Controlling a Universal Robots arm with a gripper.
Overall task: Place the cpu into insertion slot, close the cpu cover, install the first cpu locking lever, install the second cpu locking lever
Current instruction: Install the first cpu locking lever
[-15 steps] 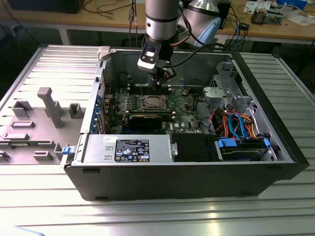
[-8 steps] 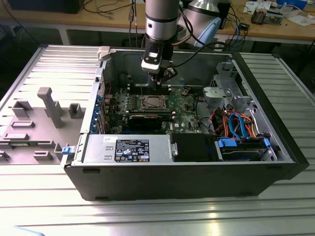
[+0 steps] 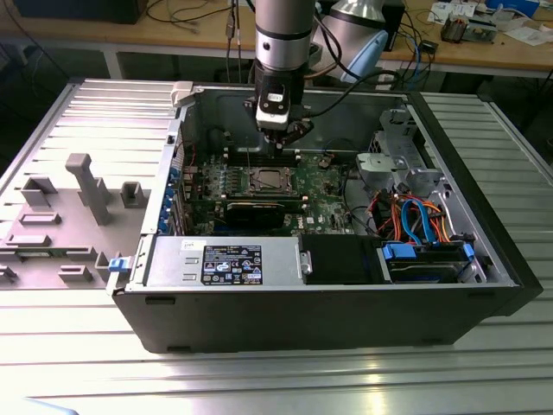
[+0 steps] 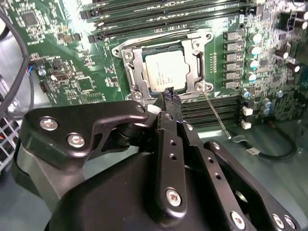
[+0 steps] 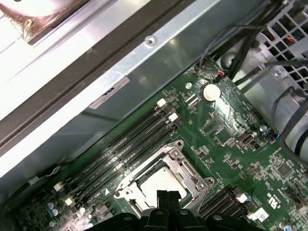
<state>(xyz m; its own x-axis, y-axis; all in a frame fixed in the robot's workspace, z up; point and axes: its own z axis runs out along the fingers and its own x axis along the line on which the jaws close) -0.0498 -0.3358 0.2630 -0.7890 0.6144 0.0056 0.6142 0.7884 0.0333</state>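
Observation:
The cpu (image 4: 165,72) lies flat in the insertion slot (image 4: 126,55) of the green motherboard, silvery top up. The cpu cover (image 4: 136,77) is down around it, and the chip shows through its window. A thin metal locking lever (image 4: 215,114) sticks out from one socket corner, away from the frame. My black gripper (image 4: 168,92) hovers just beside the socket edge, fingers shut together on nothing. The first wrist view has the cpu (image 5: 161,183) under the cover (image 5: 188,174), with the gripper (image 5: 168,195) right at its edge. In the exterior view the gripper (image 3: 283,138) hangs above the socket (image 3: 268,180).
The open computer case (image 3: 328,303) walls in the board. Long black memory slots (image 4: 159,14) run on both sides of the socket. A drive cage (image 3: 397,164) and orange and blue cables (image 3: 415,220) fill the exterior view's right. A grey fixture block (image 3: 86,186) stands outside at the left.

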